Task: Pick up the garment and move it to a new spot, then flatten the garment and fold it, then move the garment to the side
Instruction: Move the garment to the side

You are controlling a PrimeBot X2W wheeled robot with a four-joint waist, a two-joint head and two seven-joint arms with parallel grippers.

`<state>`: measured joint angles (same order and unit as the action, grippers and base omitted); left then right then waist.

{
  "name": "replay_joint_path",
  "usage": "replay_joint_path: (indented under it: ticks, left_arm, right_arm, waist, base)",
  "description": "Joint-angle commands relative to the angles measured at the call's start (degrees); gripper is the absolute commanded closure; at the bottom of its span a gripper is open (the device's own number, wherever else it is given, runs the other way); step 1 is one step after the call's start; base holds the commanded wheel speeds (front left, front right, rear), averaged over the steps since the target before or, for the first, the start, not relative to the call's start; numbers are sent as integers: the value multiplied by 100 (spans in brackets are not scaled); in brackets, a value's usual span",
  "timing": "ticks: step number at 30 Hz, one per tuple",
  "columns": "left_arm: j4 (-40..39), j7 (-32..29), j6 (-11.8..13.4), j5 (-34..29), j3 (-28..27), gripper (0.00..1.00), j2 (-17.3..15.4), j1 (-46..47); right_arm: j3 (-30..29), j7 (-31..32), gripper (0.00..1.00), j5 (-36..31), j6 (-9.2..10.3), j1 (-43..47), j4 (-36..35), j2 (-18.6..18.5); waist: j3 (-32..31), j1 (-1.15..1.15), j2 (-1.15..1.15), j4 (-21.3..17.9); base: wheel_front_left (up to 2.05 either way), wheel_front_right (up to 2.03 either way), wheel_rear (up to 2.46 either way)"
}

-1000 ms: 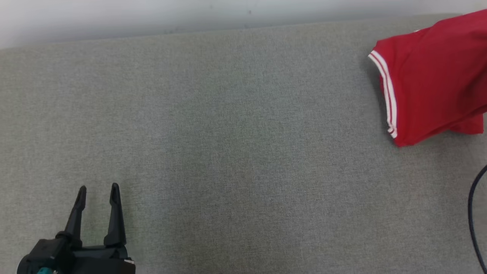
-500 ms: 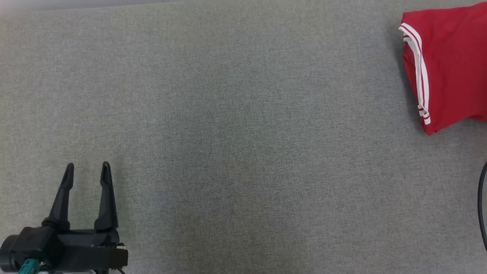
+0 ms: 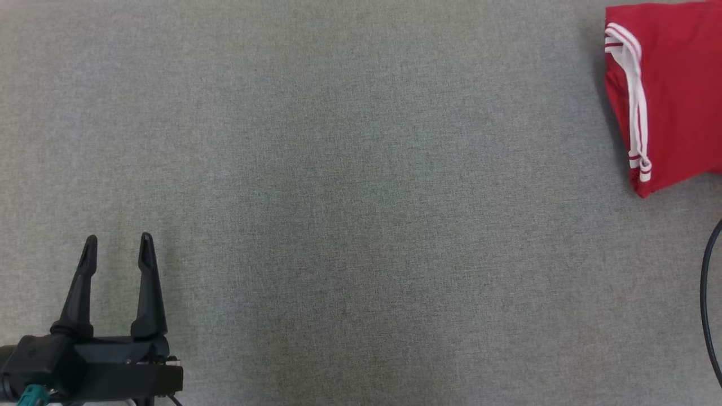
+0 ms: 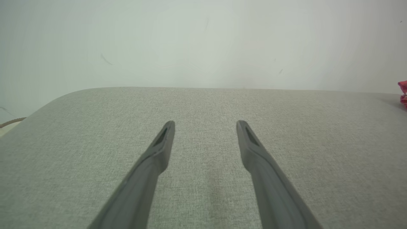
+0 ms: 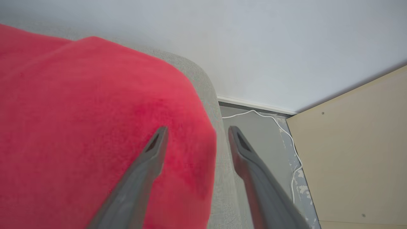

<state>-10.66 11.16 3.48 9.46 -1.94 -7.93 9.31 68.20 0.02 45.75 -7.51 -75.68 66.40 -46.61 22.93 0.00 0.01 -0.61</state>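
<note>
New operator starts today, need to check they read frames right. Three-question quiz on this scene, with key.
1. True or false: the left hand grips the red shirt.
2. In the head view, the red shirt lies on the grey fabric surface at: A) the upper right, B) the centre, C) the lower left.
3. Fill in: in the right wrist view, the right hand has its fingers ____ (apart or together).
Key: 1 false, it is open and far from the shirt. 2 A. 3 apart.
</note>
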Motion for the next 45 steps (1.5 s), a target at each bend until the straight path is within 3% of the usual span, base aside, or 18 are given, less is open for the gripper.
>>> replay_joint_path:
  ticks: [1,6,14,22,29,37,45]
  left_arm:
    - [32,14,11,14,-9,0,-12,-75]
    - [189,99,29,84,4,0,38,-108]
    - [494,251,15,240,-12,0,119,-259]
    - [698,327,43,326,-16,0,171,-484]
    - [785,357,26,362,-29,0,168,-588]
    - [943,380,13,323,3,0,170,-622]
    - [1063,396,-8,293,44,0,188,-742]
  right_arm:
    - [23,-37,0,-40,4,-70,73,23]
    - [-170,-354,0,199,4,-152,136,180]
    - [-794,-1341,0,1041,4,261,-406,443]
    - [-1568,-1528,0,1209,4,996,-1143,674]
    - [-2947,-1521,0,428,4,2238,-2123,1086]
    - [-4651,-1522,0,-833,4,4019,-3223,1987]
    - [-5562,-1522,0,-2026,4,5425,-4068,2789]
  waist:
    - [-46,0,-1,-1]
    - [-264,0,-1,2]
    - [-737,0,-1,26]
    - [-1252,0,-1,-22]
    - [-1520,0,-1,-69]
    - [-1812,0,-1,10]
    - [-2079,0,-1,142]
  base:
    - [0,0,0]
    - [0,0,0]
    - [0,0,0]
    - [0,0,0]
    - [0,0,0]
    - [0,0,0]
    - [0,0,0]
